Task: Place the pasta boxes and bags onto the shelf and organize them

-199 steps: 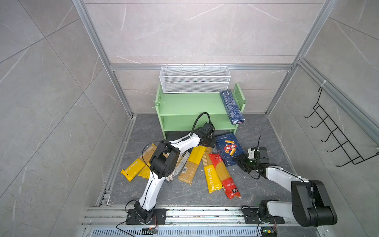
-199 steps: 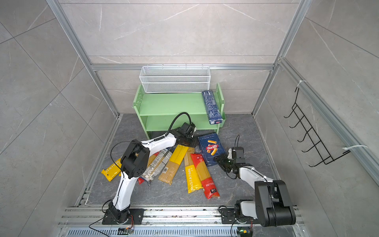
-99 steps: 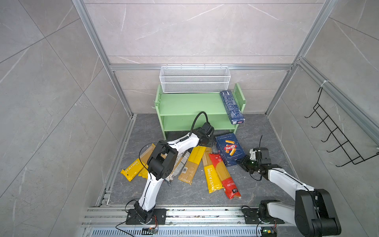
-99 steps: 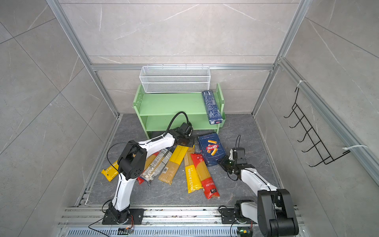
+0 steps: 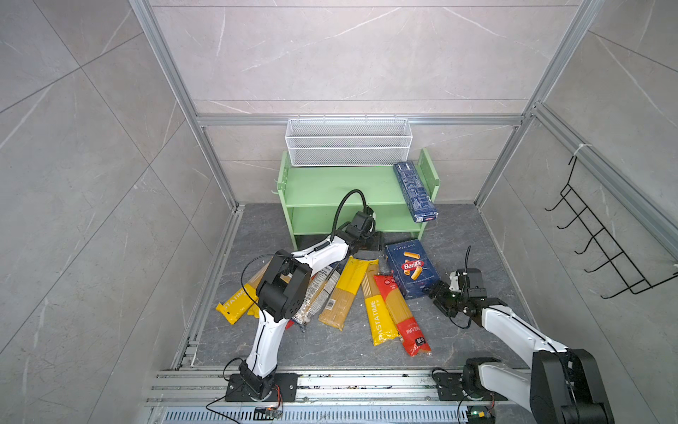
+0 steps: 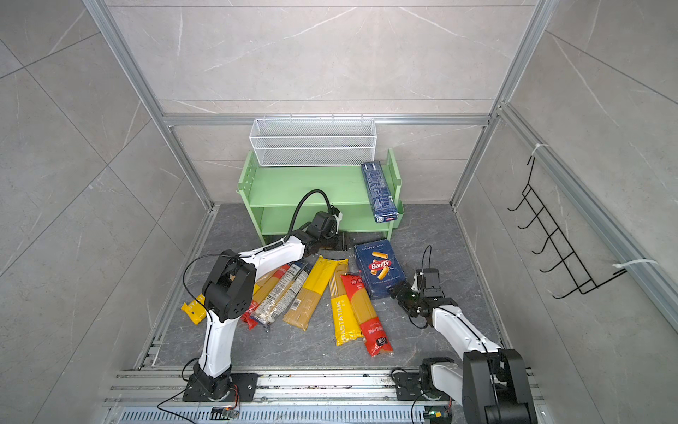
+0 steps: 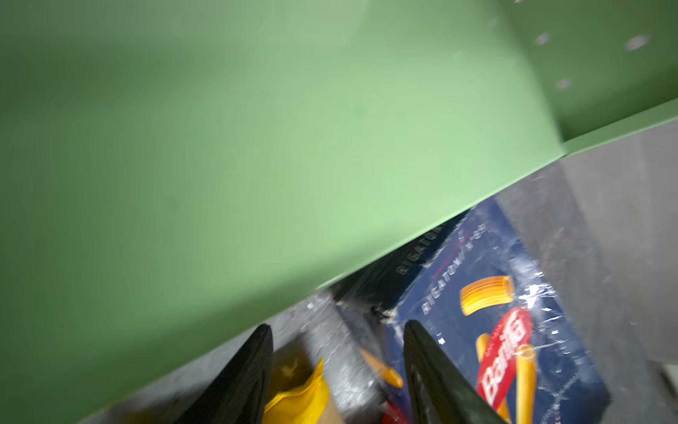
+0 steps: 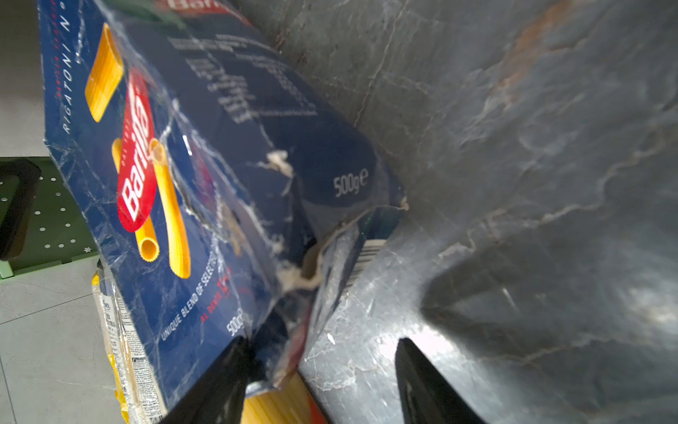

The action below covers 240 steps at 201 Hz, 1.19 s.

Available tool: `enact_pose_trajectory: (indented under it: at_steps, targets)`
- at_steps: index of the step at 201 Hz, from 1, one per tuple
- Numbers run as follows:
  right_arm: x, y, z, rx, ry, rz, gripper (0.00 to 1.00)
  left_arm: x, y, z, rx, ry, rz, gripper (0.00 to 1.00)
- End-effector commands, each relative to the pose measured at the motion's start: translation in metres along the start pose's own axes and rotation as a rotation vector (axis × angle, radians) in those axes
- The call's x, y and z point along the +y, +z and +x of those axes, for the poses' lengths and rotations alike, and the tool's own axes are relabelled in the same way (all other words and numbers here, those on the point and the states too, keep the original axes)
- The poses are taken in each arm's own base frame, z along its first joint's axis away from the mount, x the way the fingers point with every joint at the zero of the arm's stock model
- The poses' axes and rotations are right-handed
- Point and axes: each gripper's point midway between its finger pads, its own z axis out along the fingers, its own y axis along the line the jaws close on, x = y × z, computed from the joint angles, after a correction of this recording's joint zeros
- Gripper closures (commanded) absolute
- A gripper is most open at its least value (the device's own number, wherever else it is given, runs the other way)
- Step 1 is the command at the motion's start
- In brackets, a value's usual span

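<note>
Right tool (image 8: 323, 343) stands wide at a torn corner of the Barilla box (image 5: 412, 270) — it lies flat in front of the shelf (image 5: 330, 189), so likely only an edge offers grip; left tool (image 7: 337, 330), wide and empty, hovers at the shelf's foot.

Your top views are bright and evenly lit from overhead, with soft shadows; wide-angle distortion splays the wall rails (image 5: 175, 73) toward 10 and 2 o'clock. Your left wrist view is smeared in parts, the shelf (image 7: 257, 147) a featureless green. Your right wrist view: glare on the glossy floor (image 8: 367, 293), hard dark shadow beside it, Barilla box (image 8: 227, 176) print legible.
</note>
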Motion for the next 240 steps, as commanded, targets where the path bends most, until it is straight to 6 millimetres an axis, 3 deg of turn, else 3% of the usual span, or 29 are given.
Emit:
enact_pose_trajectory:
  at_steps: [1, 38, 102, 144, 158, 171, 240]
  targets:
    - [-0.03, 0.001, 0.038, 0.14, 0.027, 0.104, 0.34, 0.0, 0.013, -0.007, -0.051, -0.087, 0.13, 0.38]
    - [-0.029, 0.0, 0.036, 0.137, 0.022, 0.101, 0.34, 0.004, 0.028, 0.002, -0.044, -0.117, 0.182, 0.38]
    - [-0.029, -0.001, 0.038, 0.142, 0.028, 0.101, 0.31, 0.004, 0.036, -0.007, -0.083, -0.134, 0.206, 0.37]
    - [-0.035, -0.007, 0.041, 0.121, 0.083, 0.115, 0.13, -0.002, 0.04, -0.015, -0.094, -0.143, 0.242, 0.37]
    - [-0.037, -0.01, 0.04, 0.092, 0.098, 0.124, 0.01, -0.006, 0.04, -0.018, -0.1, -0.146, 0.262, 0.37]
    - [-0.037, -0.01, 0.038, 0.078, 0.103, 0.117, 0.01, -0.011, 0.042, -0.02, -0.095, -0.146, 0.286, 0.37]
    - [-0.031, 0.02, 0.031, 0.091, 0.158, 0.052, 0.01, -0.017, 0.045, -0.006, -0.036, -0.157, 0.34, 0.41]
